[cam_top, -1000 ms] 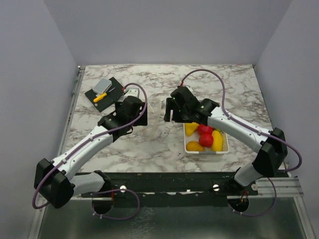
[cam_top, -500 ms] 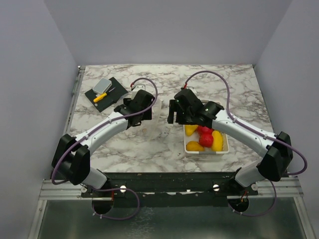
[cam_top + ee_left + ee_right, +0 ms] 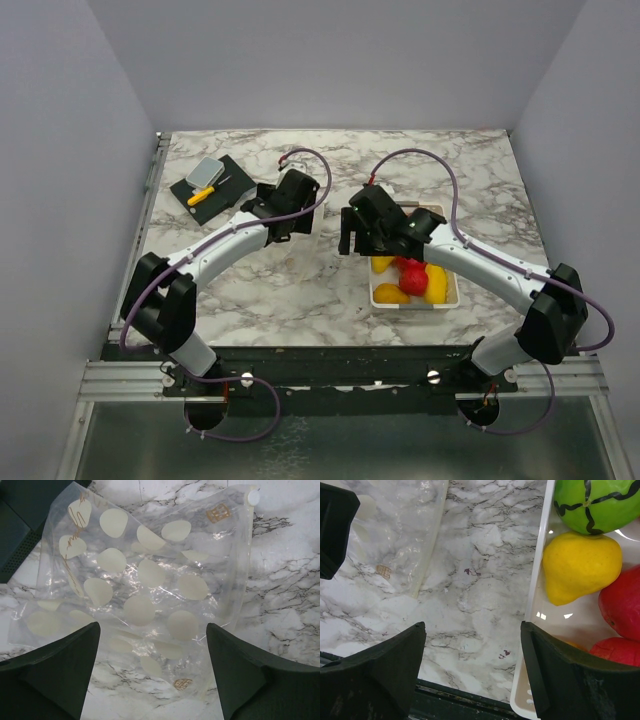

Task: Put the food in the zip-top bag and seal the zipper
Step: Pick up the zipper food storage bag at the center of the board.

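Nearest me, along the counter's near edge, the left arm stretches long and low from the near-left corner toward the middle. The right arm bends at its elbow over the near-right corner and reaches inward too. Just in from the near edge on the right sits the white tray, with the food heaped inside, glossy yellow, green, orange and red pieces.

The right gripper hangs over bare marble just left of the tray's rim, its fingers spread wide with nothing between them. Beyond that strip of open marble the zip-top bag lies flat and crinkled about the counter's middle, clear with pale oval spots. The left gripper is poised over it, jaws wide apart; whether they touch the plastic I can't quite tell. The zipper runs along the bag's edge facing the tray.

Farther on, open marble runs to the far edge. Toward the far-left corner a black pad carries a grey block and a yellow-orange tool
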You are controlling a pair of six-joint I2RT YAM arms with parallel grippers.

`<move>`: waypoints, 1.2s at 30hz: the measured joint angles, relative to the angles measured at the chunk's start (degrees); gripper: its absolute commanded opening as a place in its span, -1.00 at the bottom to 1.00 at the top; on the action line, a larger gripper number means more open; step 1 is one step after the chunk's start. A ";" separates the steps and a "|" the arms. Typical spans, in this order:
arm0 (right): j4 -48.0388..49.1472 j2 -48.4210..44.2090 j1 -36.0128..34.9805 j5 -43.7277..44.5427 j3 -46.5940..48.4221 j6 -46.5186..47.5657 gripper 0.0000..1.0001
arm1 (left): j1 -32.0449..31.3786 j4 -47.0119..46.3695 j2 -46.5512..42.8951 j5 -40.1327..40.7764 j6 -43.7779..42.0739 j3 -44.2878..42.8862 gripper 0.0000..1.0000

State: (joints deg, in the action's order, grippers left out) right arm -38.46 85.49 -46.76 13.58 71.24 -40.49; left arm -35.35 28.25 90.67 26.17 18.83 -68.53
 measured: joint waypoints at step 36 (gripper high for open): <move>-1.22 -9.16 0.00 0.94 -4.98 0.66 0.66 | 0.02 1.25 13.70 -4.04 -2.69 -12.55 0.69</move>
State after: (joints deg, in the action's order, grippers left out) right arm -39.68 76.34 -46.76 14.52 66.26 -39.83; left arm -35.33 29.50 104.38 22.13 16.14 -81.08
